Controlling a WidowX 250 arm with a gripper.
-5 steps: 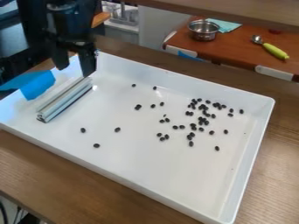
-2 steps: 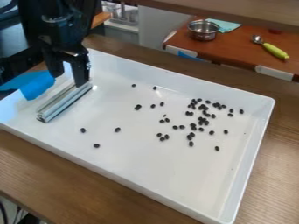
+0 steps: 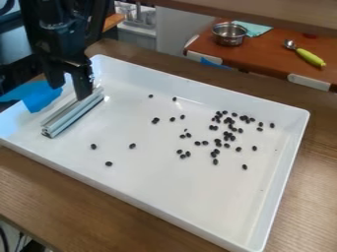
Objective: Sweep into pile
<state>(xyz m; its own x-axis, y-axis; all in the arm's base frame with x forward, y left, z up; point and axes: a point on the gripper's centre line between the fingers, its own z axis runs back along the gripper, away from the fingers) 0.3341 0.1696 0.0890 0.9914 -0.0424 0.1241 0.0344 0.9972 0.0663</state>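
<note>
Just above the upper part of a silvery ridged bar (image 3: 74,113) hangs my gripper (image 3: 70,91), its two fingers apart, one over the bar's upper end and one behind it to the left. The bar lies slanted on the floor of a white tray (image 3: 164,182), near its left end. Dark beans (image 3: 227,133) are scattered over the tray, most of them loosely grouped in the right half. Single beans (image 3: 109,164) lie at the lower left, and a few more are spread between bar and group.
Low tray walls (image 3: 204,88) surround the work area. Blue tape (image 3: 41,96) covers the tray's left edge. Behind the tray, a second table holds a metal pot (image 3: 229,33) and a green-handled scoop (image 3: 309,57).
My gripper has moved left and down, from above the bar's upper end to closer over the bar. The bar and the beans have stayed in place.
</note>
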